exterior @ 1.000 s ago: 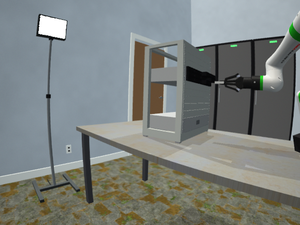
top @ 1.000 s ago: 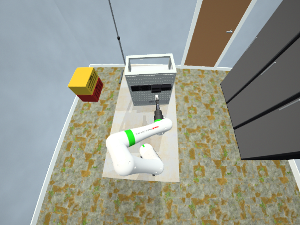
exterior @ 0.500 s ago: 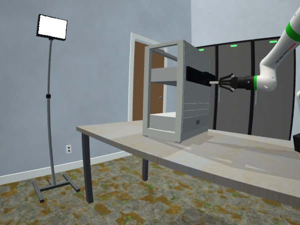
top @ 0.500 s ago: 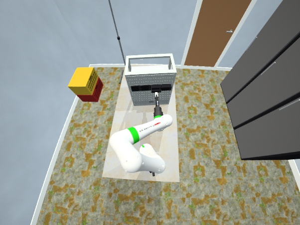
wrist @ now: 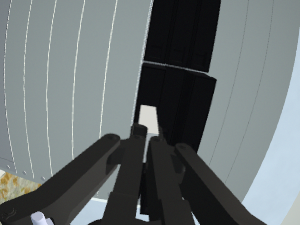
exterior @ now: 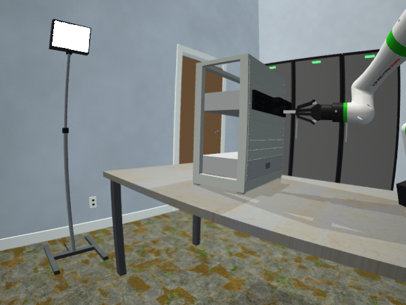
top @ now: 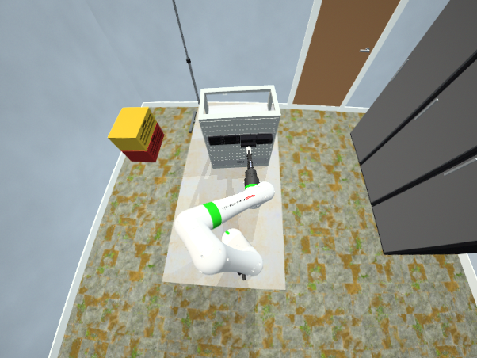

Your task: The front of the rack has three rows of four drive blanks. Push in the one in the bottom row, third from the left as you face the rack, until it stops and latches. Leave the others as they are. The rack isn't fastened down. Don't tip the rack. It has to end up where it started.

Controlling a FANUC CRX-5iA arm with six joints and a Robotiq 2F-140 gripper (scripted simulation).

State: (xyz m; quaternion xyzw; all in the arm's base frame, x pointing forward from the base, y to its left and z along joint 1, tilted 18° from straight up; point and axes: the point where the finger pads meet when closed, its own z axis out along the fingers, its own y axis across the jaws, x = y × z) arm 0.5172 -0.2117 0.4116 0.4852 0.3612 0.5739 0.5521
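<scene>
We see red and dark lettering along the arm's white forearm (top: 242, 201) and black print on the yellow box (top: 135, 133), all too small to read.

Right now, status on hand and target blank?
Hand shut, holding a pale stick, its tip at black drive blanks. Rack upright on table. Nothing in the way.
</scene>
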